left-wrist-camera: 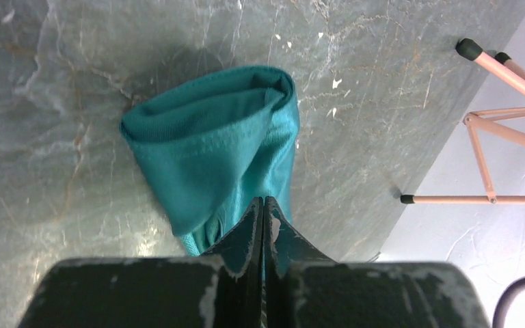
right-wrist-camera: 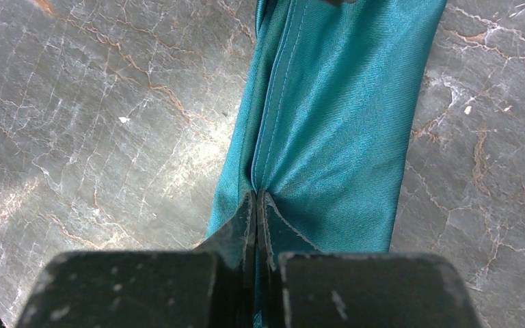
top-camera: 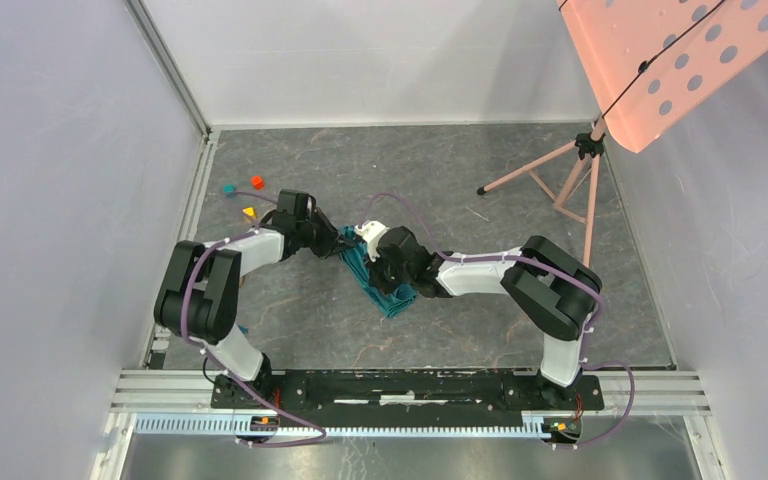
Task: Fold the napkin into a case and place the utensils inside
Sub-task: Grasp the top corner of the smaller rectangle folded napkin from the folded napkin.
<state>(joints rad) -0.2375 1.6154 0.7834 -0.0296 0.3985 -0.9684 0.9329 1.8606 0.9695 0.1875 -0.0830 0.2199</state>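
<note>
The teal-green napkin (top-camera: 396, 298) lies folded into a narrow, long case between the two arms. In the left wrist view its open mouth (left-wrist-camera: 212, 102) faces away from me, like a pouch. My left gripper (left-wrist-camera: 264, 201) is shut on a fold at the case's near end, at its upper-left end from above (top-camera: 340, 243). My right gripper (right-wrist-camera: 256, 197) is shut on the cloth (right-wrist-camera: 335, 116) along a stitched seam, near the case's middle (top-camera: 388, 275). The utensils are out of view.
Small red (top-camera: 257, 182), teal (top-camera: 229, 188) and yellow (top-camera: 249, 211) cubes lie at the back left, beyond the left gripper. A pink tripod stand (top-camera: 560, 185) with a perforated pink board (top-camera: 680, 60) stands at the back right. White walls enclose the grey marbled table (top-camera: 480, 330).
</note>
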